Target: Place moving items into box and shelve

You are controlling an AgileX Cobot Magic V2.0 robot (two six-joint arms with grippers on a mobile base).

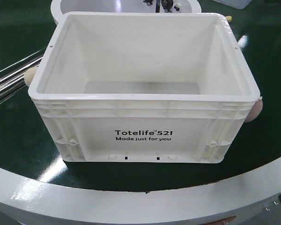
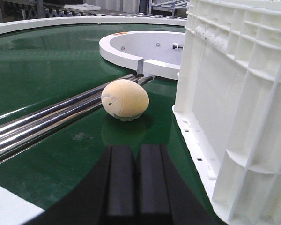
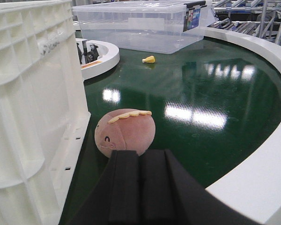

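Left gripper (image 2: 136,152) shows two black pads pressed side by side with only a seam between them, and nothing held. The right gripper (image 3: 139,154) looks the same: pads together, empty.

Just ahead of the left pads, a small beige egg-shaped lump (image 2: 125,100) sits on the glossy green conveyor surface (image 2: 51,70). It lies between the polished steel rails (image 2: 42,123) and the ribbed side of the large white rectangular plastic crate (image 2: 234,117), close to the crate but apart from it. Ahead of the right pads lies a pinkish rounded plush lump with a stitched face and a yellow crest (image 3: 125,132), just beside the crate's other side wall.

Both lumps look light and soft. The pink one is clearly fabric and should squash under the pads. I cannot tell whether the beige one is as yielding. Neither seems fragile, but the rounded shape could roll or squirt out of a pinch. My guess is that a grasp across the widest middle, with the jaws opened first, is safest.

From the front view, the crate appears to hold nothing, and its floor is bare. Farther back, a clear lidded plastic tub (image 3: 136,28) stands on the belt, its contents not discernible, with a small yellow object (image 3: 149,59) near it.
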